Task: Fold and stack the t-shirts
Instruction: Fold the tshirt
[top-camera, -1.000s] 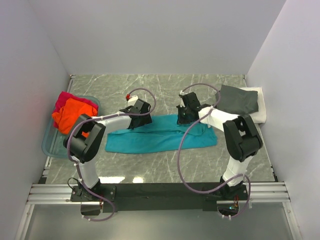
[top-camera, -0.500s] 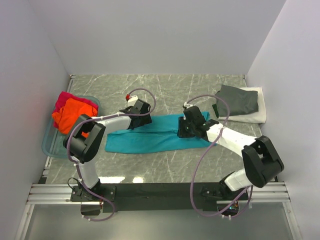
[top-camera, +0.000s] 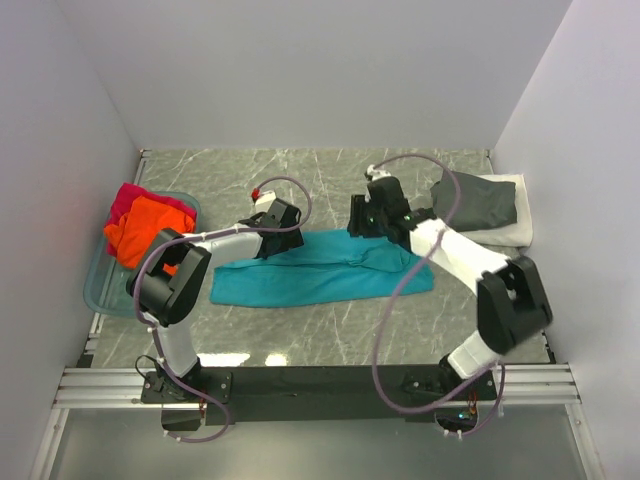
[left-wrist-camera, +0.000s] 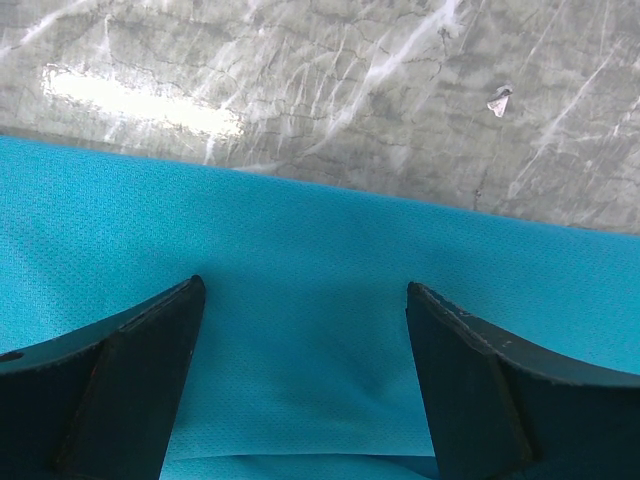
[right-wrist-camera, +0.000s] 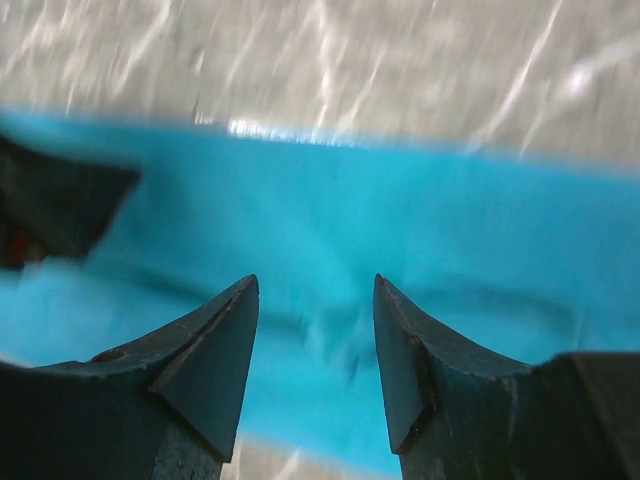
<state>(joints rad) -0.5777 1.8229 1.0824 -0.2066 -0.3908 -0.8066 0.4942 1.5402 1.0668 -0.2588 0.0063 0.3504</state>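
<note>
Grey shirt (top-camera: 480, 200) and white shirt (top-camera: 515, 232) look stacked right of the right end effector (right-wrist-camera: 315, 350), which like the left end effector (left-wrist-camera: 300, 380) is spread empty over the half-folded teal shirt (top-camera: 320, 268); orange shirt (top-camera: 140, 232) and red shirt (top-camera: 128, 198) wait unfolded.

Plain pale walls (top-camera: 320, 70) on three sides, grey veined marble tabletop (top-camera: 300, 335), aluminium rail (top-camera: 100, 385) at near edge

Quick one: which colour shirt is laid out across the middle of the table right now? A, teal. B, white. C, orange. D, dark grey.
A: the teal shirt lies stretched across the middle of the table, and both wrist views show teal cloth beneath the left pincer and the right pincer.
</note>
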